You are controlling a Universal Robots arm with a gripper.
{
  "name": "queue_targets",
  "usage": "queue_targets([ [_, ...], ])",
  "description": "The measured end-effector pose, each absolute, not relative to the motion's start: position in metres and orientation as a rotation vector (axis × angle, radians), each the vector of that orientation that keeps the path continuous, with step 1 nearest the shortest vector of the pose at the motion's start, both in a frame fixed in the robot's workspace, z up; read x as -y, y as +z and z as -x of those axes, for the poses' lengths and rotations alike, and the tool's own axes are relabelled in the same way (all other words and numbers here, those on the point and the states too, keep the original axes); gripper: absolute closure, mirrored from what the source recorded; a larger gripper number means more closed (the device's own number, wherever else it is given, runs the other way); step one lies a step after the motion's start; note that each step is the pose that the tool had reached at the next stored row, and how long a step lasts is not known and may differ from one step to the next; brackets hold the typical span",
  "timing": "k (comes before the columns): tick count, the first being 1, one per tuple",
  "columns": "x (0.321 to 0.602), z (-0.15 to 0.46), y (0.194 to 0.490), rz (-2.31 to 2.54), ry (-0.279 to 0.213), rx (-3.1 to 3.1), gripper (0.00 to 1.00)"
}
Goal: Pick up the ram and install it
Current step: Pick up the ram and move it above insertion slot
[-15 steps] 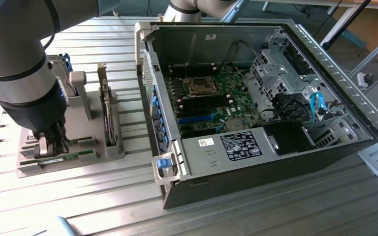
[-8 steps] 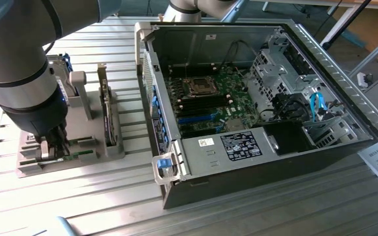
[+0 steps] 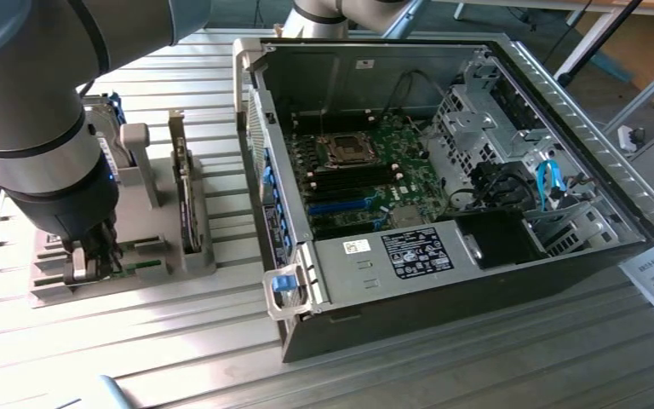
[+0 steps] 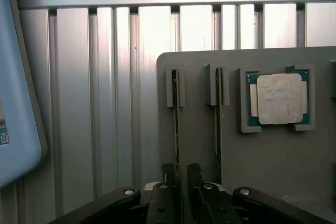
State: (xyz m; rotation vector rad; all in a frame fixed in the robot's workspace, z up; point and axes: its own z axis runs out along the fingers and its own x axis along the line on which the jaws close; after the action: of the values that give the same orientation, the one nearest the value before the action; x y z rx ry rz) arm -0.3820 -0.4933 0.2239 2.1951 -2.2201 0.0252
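Counting what sits on the grey holder [image 4: 273, 161] gives two narrow green sticks set on edge in parallel slots and one square silver processor [image 4: 279, 98] in its own nest just beside them. The ram [image 4: 177, 124] is the stick farther from the processor; the second stick [image 4: 218, 124] stands between the two.

The claw [image 4: 181, 170] is low over the near end of the holder with its two fingers [image 4: 168, 174] parted, one on each side of the ram's edge. The gap is little wider than the stick, and it is not possible to tell whether either finger touches it. Nothing is lifted; the ram sits in its slot.

In the exterior view the claw [image 3: 91, 256] hangs at the holder's front corner, on the exterior view's left. A wider card [image 3: 194, 204] stands upright between it and the one open computer case [image 3: 577, 102], whose motherboard [image 3: 373, 170] lies exposed. All of this rests on a slatted metal desk [image 3: 441, 366]. A pale blue rounded object [image 4: 18, 103] lies on the desk beside the holder.
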Motion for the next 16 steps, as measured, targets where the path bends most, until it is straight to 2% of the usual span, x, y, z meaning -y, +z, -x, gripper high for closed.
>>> queue_targets([
  [16,0.492,0.382,0.2165,-2.195,0.025,2.22,0.76],
])
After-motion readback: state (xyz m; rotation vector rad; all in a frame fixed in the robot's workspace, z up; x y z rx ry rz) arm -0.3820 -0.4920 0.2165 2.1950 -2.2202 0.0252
